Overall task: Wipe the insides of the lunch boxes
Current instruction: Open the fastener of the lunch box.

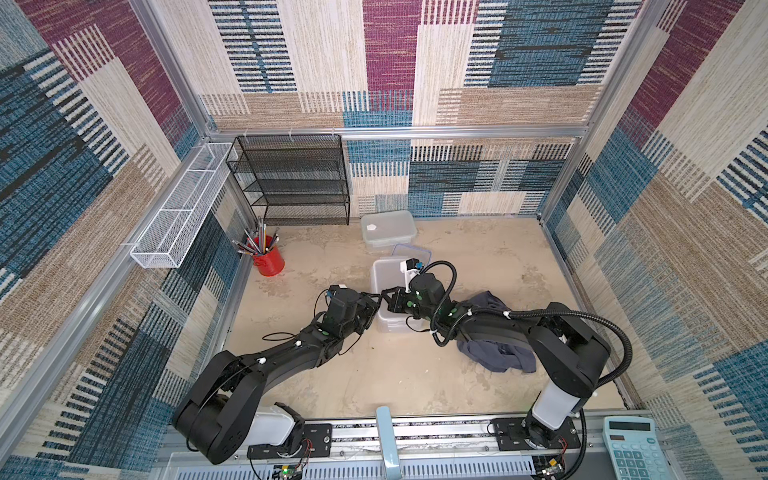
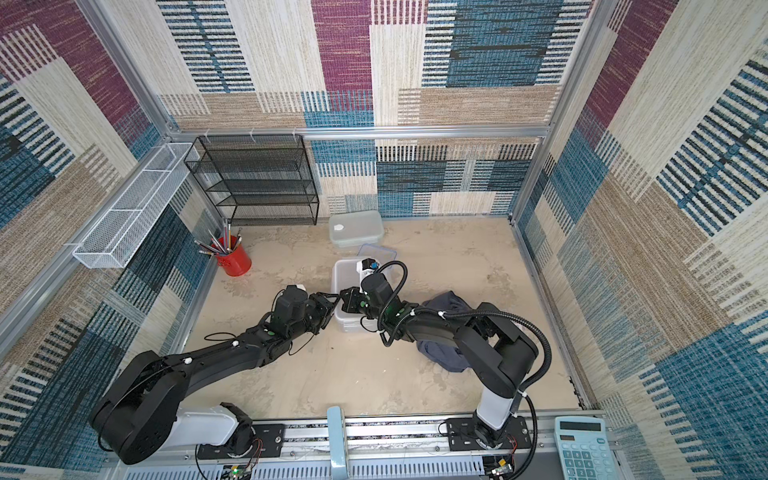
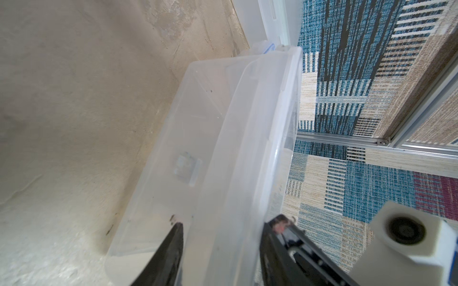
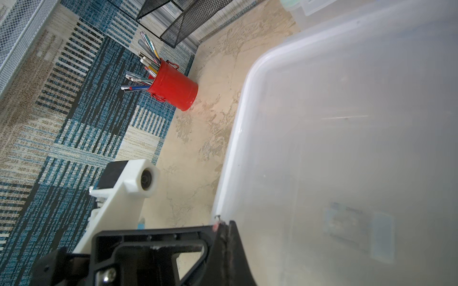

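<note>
Both top views: beige mottled surface (image 1: pixel 478 266), walled by patchwork carpet panels (image 1: pixel 498 62). Mid-surface, the open tub (image 1: pixel 386 274); lidded tub (image 1: pixel 388 227) at back edge; grey-blue cloth (image 1: pixel 498 359) toward right edge.
Left wrist: left fingers (image 3: pixel 173 247) grasp the open tub's wall.
Right wrist: right fingers (image 4: pixel 230 252) clenched at its rim, whether pinching it I cannot tell; red cup (image 4: pixel 173 86) near left edge.

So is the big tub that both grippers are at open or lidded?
Open. The large lunch box has no lid on it. Both wrist views show its bare rim and the right one looks straight into it.
</note>
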Available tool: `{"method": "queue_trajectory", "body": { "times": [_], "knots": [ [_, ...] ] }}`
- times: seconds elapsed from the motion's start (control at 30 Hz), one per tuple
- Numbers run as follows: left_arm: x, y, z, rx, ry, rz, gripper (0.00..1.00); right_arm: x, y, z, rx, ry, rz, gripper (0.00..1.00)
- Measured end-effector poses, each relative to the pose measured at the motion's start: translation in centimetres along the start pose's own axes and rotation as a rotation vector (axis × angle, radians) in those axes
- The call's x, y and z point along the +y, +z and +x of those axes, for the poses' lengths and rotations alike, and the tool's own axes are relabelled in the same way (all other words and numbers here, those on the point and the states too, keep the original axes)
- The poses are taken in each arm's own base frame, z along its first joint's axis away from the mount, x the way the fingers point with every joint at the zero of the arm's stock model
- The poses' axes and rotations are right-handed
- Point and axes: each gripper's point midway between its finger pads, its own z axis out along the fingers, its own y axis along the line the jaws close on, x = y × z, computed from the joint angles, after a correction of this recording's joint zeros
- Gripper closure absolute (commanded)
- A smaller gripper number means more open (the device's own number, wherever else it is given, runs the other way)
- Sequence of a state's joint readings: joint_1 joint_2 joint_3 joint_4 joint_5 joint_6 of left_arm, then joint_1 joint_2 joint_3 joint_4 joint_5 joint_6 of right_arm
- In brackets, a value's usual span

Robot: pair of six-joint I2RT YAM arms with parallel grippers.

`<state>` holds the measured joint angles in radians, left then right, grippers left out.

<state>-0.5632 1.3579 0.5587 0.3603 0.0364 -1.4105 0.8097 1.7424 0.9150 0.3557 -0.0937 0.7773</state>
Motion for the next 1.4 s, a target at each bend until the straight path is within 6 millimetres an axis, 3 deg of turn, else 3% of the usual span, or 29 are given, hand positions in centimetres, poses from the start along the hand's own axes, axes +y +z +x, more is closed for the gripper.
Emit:
{"method": "queue_trajectory", "body": {
  "times": [1.33,1.4],
  "knots": [
    [0.3,0.0,-1.3,-0.044,0.288,-0.140,1.00,-0.2,-0.4,0.4,-0.005,0.019,0.007,1.00],
    [1.8,-0.4,-2.5,-0.099,0.298,-0.221,1.00,-0.5,-0.4,0.7,0.008,0.025,0.020,1.00]
  ]
}}
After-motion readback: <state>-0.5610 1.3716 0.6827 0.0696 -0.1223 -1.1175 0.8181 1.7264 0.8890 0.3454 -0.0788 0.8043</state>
